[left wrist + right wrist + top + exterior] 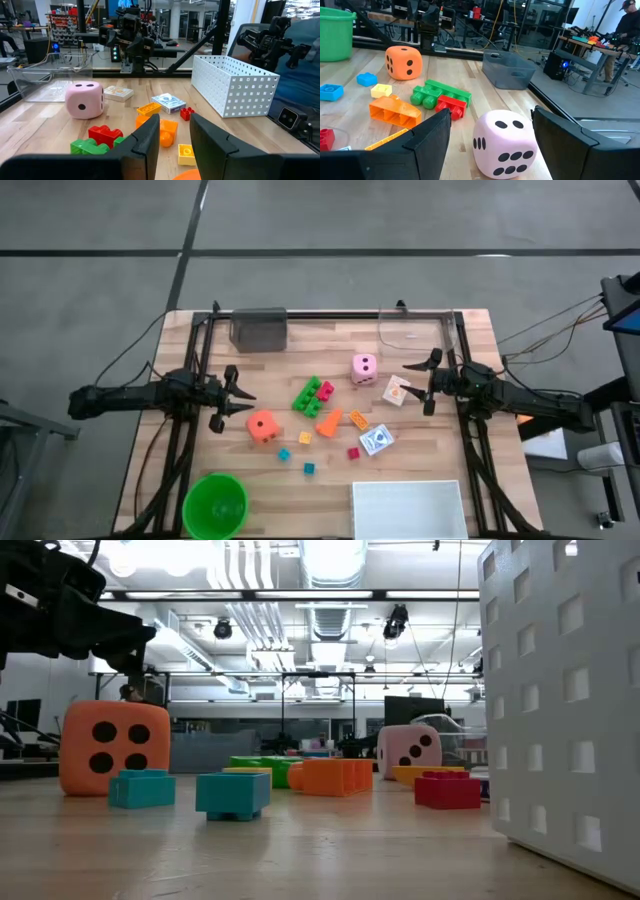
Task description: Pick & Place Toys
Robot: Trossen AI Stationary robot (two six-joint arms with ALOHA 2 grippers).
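Note:
The toys lie loose on the middle of the wooden table. Among them are a pink die (364,368), an orange die (262,425), green bricks (312,394), an orange cone (329,422), two printed cards (397,391) (377,441), and tiny teal (284,454), yellow (305,437) and red (353,452) cubes. My left gripper (243,397) hovers level at the table's left, slightly open and holding nothing, its fingers (150,137) pointing at the toys. My right gripper (418,383) hovers level at the right, open. In its wrist view the pink die (502,142) sits ahead of it on the table.
A round green bowl (215,505) stands at the near left and a white perforated tray (408,508) at the near right. A grey bin (259,328) and a clear container (420,330) stand along the far edge. A person (625,20) shows in the room beyond.

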